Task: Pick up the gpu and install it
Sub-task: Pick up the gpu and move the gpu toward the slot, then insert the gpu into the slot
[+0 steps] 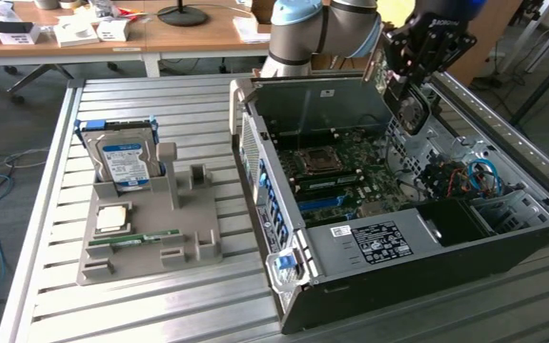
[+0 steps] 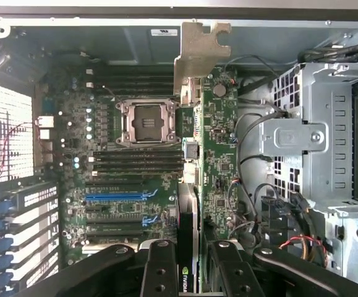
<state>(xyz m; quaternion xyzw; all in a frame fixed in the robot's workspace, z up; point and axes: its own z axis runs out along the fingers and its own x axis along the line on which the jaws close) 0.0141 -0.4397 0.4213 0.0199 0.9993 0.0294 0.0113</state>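
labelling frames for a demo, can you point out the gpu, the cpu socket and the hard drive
gpu (image 2: 196, 59), wrist view, on its silver metal bracket
cpu socket (image 2: 146, 122), wrist view, on the socket's middle
hard drive (image 1: 124, 161), exterior view, on its blue-white label

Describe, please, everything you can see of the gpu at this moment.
The gpu is a thin flat card: a green circuit board dense with small components, a dark cooler block bearing a small logo, and a pale silver metal bracket at its far end. The tool clamps it between its black fingers, seen nearly edge-on in the wrist view. It hangs over the open computer case, above the motherboard, apparently touching nothing but the tool.
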